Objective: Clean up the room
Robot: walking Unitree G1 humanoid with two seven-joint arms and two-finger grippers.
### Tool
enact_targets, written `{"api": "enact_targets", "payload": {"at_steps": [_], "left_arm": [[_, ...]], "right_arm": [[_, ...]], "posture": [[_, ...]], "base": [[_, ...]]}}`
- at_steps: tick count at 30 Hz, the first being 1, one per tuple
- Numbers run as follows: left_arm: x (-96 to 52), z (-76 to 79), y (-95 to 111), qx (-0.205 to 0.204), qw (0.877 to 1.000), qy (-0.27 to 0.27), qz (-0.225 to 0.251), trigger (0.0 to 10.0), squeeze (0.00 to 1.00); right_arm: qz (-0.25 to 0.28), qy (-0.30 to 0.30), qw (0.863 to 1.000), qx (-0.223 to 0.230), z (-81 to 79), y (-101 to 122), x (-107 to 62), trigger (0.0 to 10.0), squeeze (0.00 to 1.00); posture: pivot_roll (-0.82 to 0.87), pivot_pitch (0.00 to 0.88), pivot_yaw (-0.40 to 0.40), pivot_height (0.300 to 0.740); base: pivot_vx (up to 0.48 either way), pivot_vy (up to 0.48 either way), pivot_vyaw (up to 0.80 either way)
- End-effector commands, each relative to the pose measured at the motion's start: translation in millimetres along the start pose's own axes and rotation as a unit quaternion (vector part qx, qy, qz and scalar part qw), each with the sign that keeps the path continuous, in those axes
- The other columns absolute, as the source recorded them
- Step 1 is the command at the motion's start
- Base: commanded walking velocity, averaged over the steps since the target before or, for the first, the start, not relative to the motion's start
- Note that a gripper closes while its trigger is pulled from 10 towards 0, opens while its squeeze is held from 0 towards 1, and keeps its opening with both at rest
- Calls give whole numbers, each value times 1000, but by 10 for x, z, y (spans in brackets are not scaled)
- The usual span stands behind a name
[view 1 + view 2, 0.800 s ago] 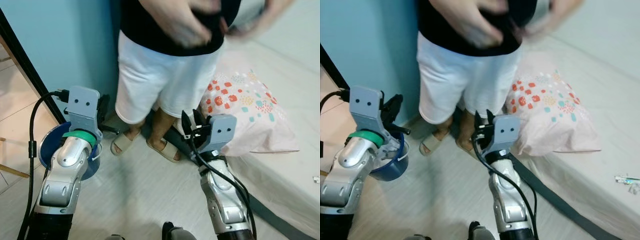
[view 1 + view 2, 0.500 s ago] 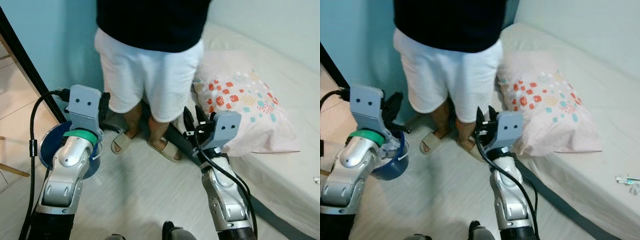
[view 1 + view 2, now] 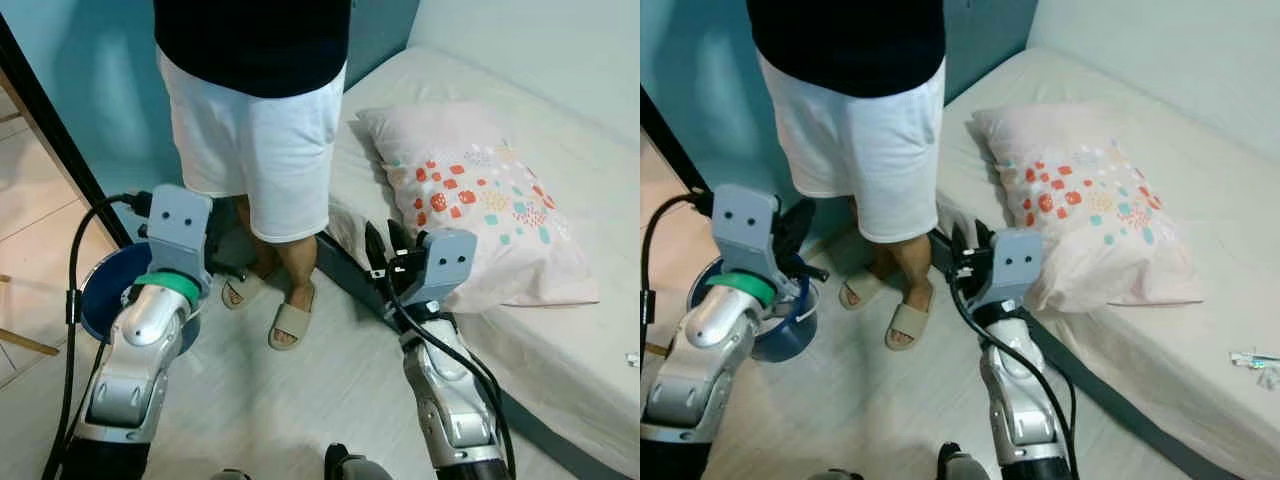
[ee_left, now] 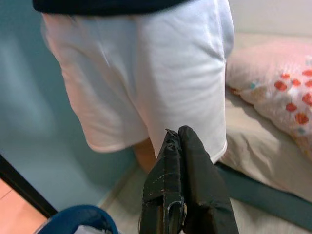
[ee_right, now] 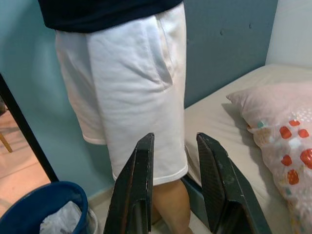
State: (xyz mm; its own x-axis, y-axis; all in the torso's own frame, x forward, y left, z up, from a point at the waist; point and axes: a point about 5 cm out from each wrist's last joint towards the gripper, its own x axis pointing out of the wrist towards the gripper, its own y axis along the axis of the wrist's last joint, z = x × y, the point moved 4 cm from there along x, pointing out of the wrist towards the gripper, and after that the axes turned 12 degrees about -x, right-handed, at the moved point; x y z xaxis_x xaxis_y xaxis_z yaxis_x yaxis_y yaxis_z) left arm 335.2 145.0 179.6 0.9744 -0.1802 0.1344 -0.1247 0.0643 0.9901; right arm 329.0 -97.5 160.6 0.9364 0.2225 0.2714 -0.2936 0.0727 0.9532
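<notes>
blue bin [image 3: 105,290] with crumpled paper sits just beside the left tool [image 4: 178,146], whose fingers are pressed together, holding nothing. a person [image 3: 255,130] in white shorts stands right ahead of both tools. the right tool [image 5: 175,161] is spread apart, empty, near the pillow [image 3: 480,200] on the bed [image 3: 560,330]; reaching forward risks striking the person's legs
</notes>
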Motion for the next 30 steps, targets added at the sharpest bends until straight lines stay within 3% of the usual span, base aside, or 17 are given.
{"api": "enact_targets", "payload": {"at_steps": [1, 16, 23, 30], "left_arm": [[-15, 7, -66, 7, 1000, 0, -10, 10000, 0], [-3, 12, -107, 14, 1000, 7, -17, 10000, 0], [-93, -25, -289, 28, 998, -1, -47, 10000, 0], [-250, -26, -575, 38, 994, -23, -95, 10000, 0]], "right_arm": [[-15, 4, 1000, -2, -14, -69, -38, 10000, 0], [-16, 5, 1000, -4, -22, -66, -43, 10000, 0], [-27, 7, 1000, -6, -41, -142, -60, 10000, 0], [-73, 16, 997, -20, -72, -404, -177, 10000, 0]], "posture": [[42, 79, 18, 740], [34, 89, 19, 740], [40, 92, 18, 740], [42, 92, 15, 740]], "base": [[0, 0, 0], [0, 0, 0], [0, 0, 0], [0, 0, 0]]}}
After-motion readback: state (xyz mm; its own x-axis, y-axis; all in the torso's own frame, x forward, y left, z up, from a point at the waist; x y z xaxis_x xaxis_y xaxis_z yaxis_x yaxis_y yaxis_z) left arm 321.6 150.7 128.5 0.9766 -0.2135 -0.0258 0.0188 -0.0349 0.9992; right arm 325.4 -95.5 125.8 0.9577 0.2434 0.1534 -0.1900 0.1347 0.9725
